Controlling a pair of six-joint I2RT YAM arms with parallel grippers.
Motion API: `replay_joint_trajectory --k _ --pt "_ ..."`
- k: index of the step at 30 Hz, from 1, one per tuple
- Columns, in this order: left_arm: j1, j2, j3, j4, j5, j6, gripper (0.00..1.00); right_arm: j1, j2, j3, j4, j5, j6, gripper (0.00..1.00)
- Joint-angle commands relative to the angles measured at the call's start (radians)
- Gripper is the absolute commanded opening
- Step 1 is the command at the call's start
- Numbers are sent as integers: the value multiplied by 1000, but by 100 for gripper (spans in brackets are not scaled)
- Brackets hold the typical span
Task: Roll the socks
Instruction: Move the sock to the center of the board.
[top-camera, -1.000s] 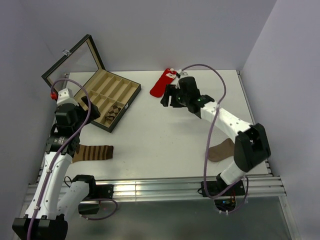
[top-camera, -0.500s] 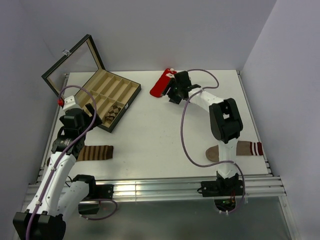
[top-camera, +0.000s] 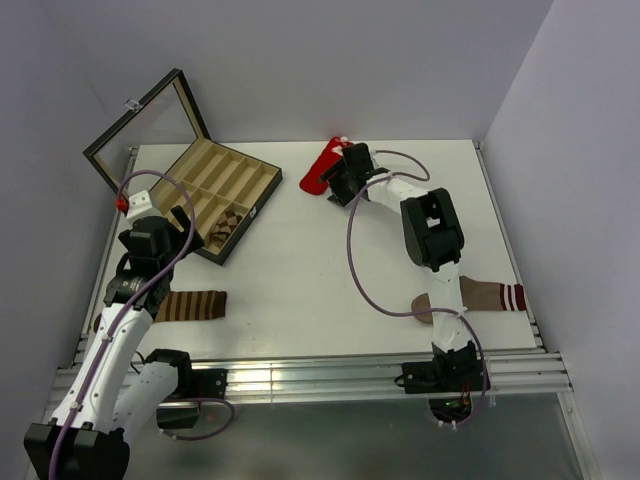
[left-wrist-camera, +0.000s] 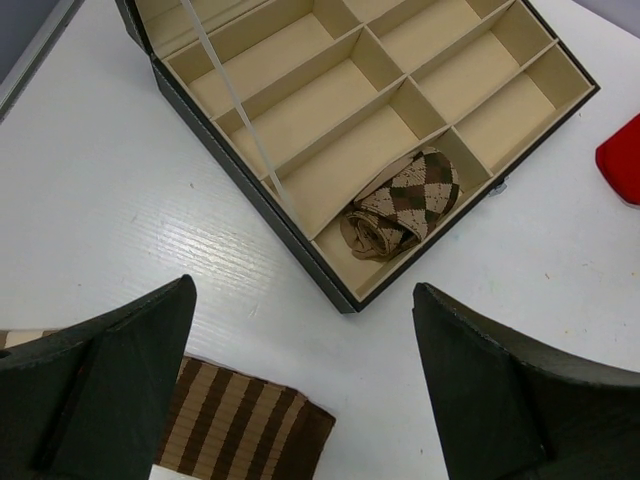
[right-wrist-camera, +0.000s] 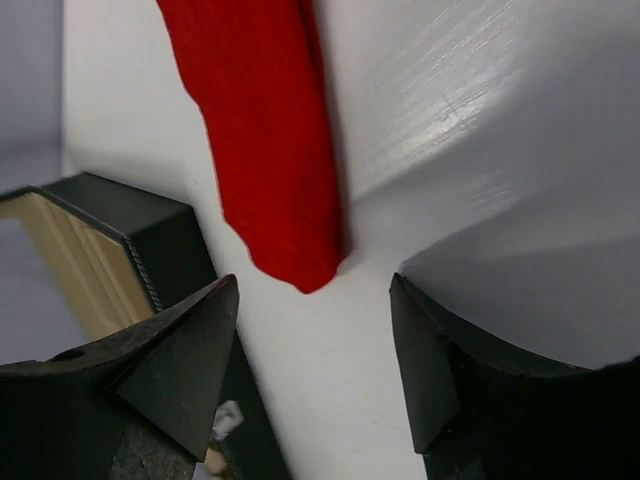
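Within 1 second the right claw (right-wrist-camera: 312, 295) reached the toe of the bright red fabric sock (right-wrist-camera: 265, 130), spread wide, gripping nothing, rolling unstarted.

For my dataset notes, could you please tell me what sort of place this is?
Probably a robot lab: white table inside plain walls, left arm and right arm bolted to a metal rail.

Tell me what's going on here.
The right gripper, open, is poised at the rounded end of the red sock, which lies flat and unrolled near the far edge of the table. The argyle sock already sits rolled in a compartment of the open box. The left gripper hovers open, holding nothing.
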Motion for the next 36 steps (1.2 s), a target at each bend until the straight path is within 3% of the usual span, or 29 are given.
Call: replay_joint_trajectory --k 1,8,14,20,28,36 --pt "-9 -4 0 25 -33 9 95 -13 39 45 20 15 96 70" --pt "-14 -1 3 23 -41 6 95 -13 79 70 8 11 119 68" --pt "-14 4 1 23 -43 6 95 -12 117 151 -49 -5 116 61" --pt "-14 2 3 21 -43 6 94 -10 129 162 -35 -25 126 39" --pt "-15 1 3 20 -46 4 94 -10 122 143 -11 -40 124 0" --pt "-15 -2 -3 32 -21 15 94 -1 -37 -54 55 -89 52 0"
